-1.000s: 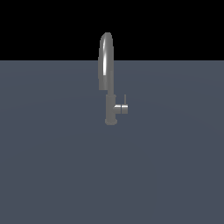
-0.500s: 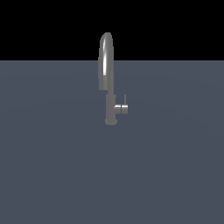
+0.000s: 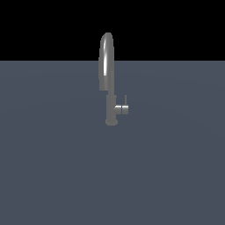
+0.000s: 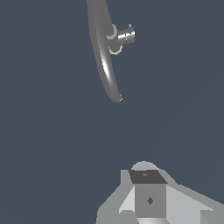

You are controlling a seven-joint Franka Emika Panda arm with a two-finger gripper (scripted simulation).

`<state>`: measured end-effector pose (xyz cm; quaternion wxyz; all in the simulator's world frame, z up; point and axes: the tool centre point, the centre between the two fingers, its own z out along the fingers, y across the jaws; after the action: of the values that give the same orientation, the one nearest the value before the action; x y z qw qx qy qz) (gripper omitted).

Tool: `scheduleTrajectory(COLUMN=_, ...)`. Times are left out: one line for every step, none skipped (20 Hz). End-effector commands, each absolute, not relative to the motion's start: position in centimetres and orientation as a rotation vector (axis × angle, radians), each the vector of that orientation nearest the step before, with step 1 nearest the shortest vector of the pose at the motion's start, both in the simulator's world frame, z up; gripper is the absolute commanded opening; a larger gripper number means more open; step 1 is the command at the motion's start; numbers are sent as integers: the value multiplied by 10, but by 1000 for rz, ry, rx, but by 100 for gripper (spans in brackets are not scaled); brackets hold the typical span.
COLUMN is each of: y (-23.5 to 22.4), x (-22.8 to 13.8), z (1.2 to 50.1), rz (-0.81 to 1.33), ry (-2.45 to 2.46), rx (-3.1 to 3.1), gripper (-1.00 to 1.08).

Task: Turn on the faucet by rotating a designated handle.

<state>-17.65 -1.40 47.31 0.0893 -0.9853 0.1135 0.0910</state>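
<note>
The faucet (image 3: 107,70) is a tall slim grey metal tap with an arched spout, standing upright on the dark grey surface (image 3: 52,167). The handle (image 3: 122,109), a short horizontal stub with a thin upright pin, sticks out of the body toward the exterior view's right. My arm and gripper do not show in the exterior view. In the wrist view I look down on the spout (image 4: 103,52) and the handle (image 4: 126,36). My gripper (image 4: 148,176) is well apart from them, its fingers showing as one block with no gap, holding nothing.
The flat dark grey surface (image 4: 48,144) spreads all around the faucet. Black background lies above its far edge in the exterior view. No other objects show.
</note>
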Motion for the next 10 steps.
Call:
scheduleTrajectory(y=-15, x=-161, z=468, rz=316, ry=385, rx=-2886, gripper=-100)
scheduleTrajectory(y=-15, x=-156, z=466, rz=333, ry=404, rx=-2867, gripper=-100)
scheduleTrajectory(y=-16, x=-150, z=463, rz=351, ry=422, rx=-2848, gripper=-100)
scheduleTrajectory(y=-16, x=-144, z=461, rz=368, ry=441, rx=-2829, gripper=-100)
scheduleTrajectory(y=-17, x=-138, z=459, rz=385, ry=459, rx=-2810, gripper=-100)
scheduleTrajectory(y=-17, x=-132, z=456, rz=403, ry=477, rx=-2790, gripper=-100)
scheduleTrajectory(y=-18, x=-126, z=453, rz=420, ry=495, rx=-2770, gripper=-100)
scheduleTrajectory(y=-19, x=-120, z=451, rz=437, ry=512, rx=-2749, gripper=-100)
scheduleTrajectory(y=-20, x=-114, z=448, rz=454, ry=530, rx=-2729, gripper=-100)
scheduleTrajectory(y=-20, x=-109, z=445, rz=470, ry=547, rx=-2708, gripper=-100)
